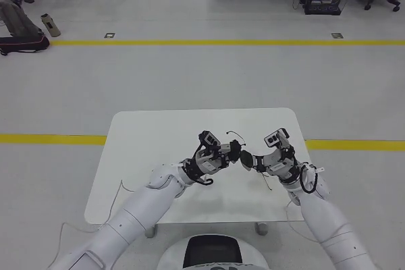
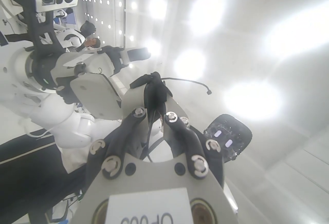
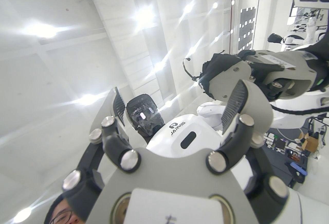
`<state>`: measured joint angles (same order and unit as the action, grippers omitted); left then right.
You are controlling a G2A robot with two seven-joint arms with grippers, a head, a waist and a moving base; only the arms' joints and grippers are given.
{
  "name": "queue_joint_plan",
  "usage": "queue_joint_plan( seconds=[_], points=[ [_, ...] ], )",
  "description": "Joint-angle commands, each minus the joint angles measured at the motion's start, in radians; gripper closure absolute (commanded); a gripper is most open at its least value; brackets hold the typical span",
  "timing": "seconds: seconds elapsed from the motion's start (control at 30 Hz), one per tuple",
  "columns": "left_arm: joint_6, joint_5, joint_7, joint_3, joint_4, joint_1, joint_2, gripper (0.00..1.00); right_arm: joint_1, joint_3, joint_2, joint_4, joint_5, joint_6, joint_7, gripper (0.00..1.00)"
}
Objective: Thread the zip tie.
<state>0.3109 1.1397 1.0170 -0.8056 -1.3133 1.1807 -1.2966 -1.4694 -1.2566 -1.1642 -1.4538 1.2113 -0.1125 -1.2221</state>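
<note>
A thin black zip tie sticks out of my left gripper, which is shut on it. The free end with the small head curves away from the fingertips, and the rest of the strap runs back between the fingers. Seen from above, the left gripper hovers over the white table, with the tie arcing beyond it. My right gripper is open with nothing between its ribbed pads. It sits right beside the left gripper, almost touching it, near the tie's curl. From above, the right gripper faces the left one.
The table's near edge lies just under both forearms, and its far half is bare. A thin dark strand lies by the right forearm. A black bag rests on the floor at the far left, beyond a yellow floor line.
</note>
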Motion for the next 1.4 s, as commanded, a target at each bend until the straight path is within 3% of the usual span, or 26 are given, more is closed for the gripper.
queue_joint_plan(
  seconds=[0.0, 0.17, 0.97, 1.37],
  points=[
    [-0.002, 0.006, 0.002, -0.008, -0.008, 0.008, 0.000, 1.00, 0.001, -0.002, -0.001, 0.004, -0.005, -0.004, 0.000, 0.23],
    [-0.015, 0.026, 0.018, -0.016, -0.021, 0.018, -0.001, 1.00, 0.004, -0.005, -0.004, 0.012, -0.013, -0.010, -0.003, 0.50],
    [-0.015, 0.026, 0.018, -0.016, -0.021, 0.018, -0.001, 1.00, 0.037, 0.024, -0.024, 0.044, -0.043, -0.011, -0.037, 0.74],
    [-0.015, 0.026, 0.018, -0.016, -0.021, 0.018, -0.001, 1.00, 0.041, 0.028, -0.031, 0.047, -0.048, -0.008, -0.049, 0.81]
  ],
)
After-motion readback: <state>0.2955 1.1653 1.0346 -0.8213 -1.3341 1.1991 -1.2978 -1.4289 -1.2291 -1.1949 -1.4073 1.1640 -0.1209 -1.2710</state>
